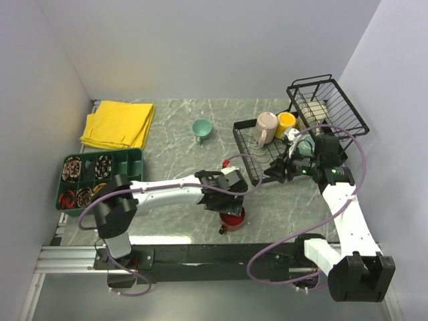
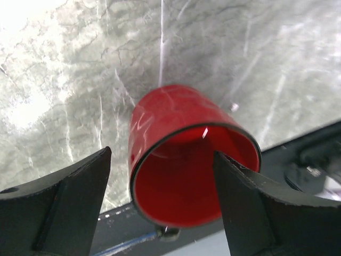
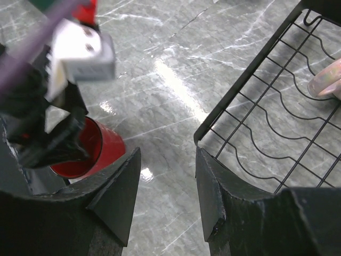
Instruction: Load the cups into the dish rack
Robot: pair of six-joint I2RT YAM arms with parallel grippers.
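Seen from above as it is, the worktop (image 1: 174, 134) is grey-green stone with pale veins, closed in by plain pale walls at the left, back and right. A folded yellow cloth (image 1: 118, 124) and a green compartment tray (image 1: 100, 153) lie at the far left, and a small teal mug (image 1: 200, 128) stands alone in the middle. The dish rack (image 1: 246, 150) sits at the right and holds a pink mug (image 1: 266, 127) and a yellow mug (image 1: 286, 122). The red mug (image 1: 234, 219) stands near the front edge under the left claw (image 1: 226, 204). The right claw (image 1: 270, 172) hovers at the rack's near corner.

On the left wrist view, the left claw (image 2: 161, 154) is wide, one finger outside the red mug (image 2: 181, 160) and the other over its open mouth. The stone is bright with glare.

On the right wrist view, the right claw (image 3: 167, 154) is partly open and holds nothing above the shiny stone, beside the rack's corner (image 3: 256, 80).
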